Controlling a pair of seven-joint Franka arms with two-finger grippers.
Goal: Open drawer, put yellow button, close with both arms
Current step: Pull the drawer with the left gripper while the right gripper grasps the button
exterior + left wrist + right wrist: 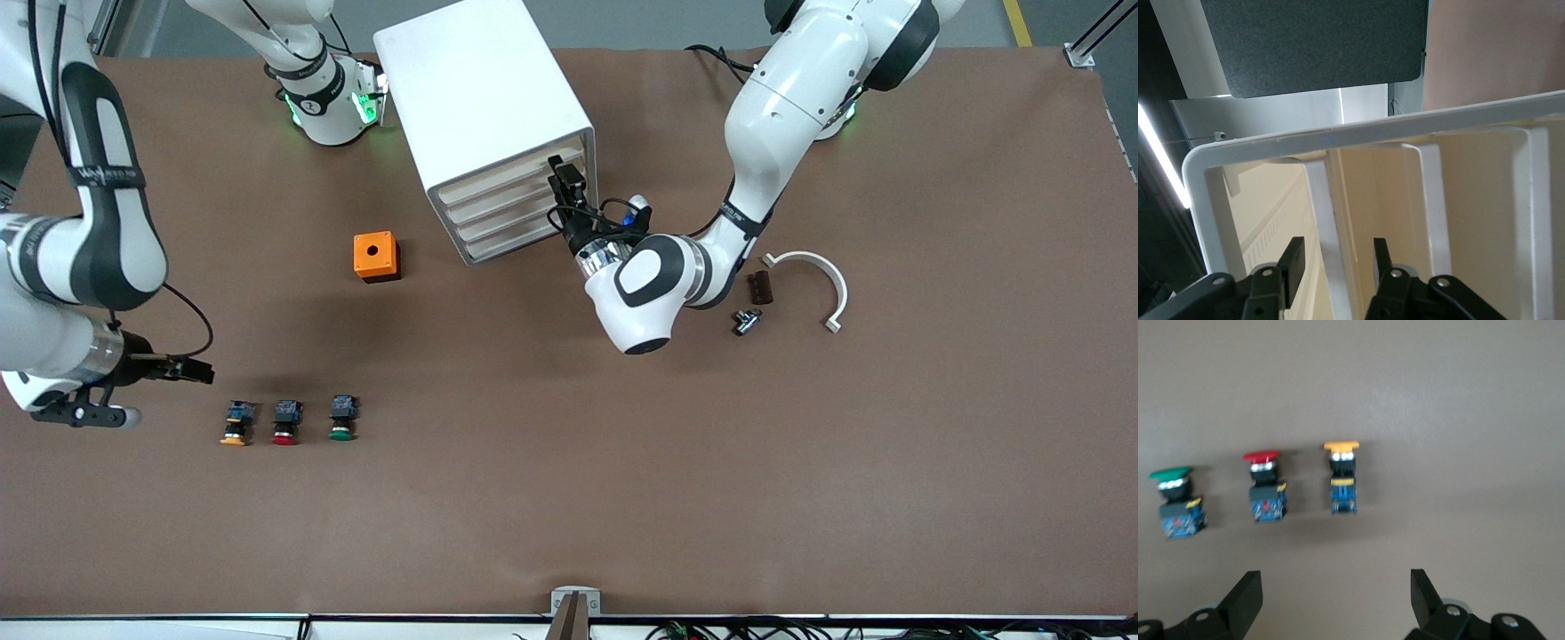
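Note:
The white cabinet (484, 107) has four cream drawer fronts, all pushed in; the top drawer (511, 171) is the uppermost. My left gripper (567, 182) is at the top drawer's front, at the end toward the left arm. In the left wrist view it (1337, 263) is open, its fingers (1293, 263) on either side of a white front rib (1328, 220). The yellow button (235, 424) lies on the table beside a red and a green one. My right gripper (197, 369) hangs open and empty well above the table near it. The right wrist view shows the yellow button (1341, 477) ahead of the open gripper (1335, 597).
The red button (284, 422) and green button (341, 418) lie in a row with the yellow one. An orange box (376, 256) stands beside the cabinet. A white curved bracket (813, 280), a brown block (759, 287) and a small metal part (745, 320) lie near the left arm.

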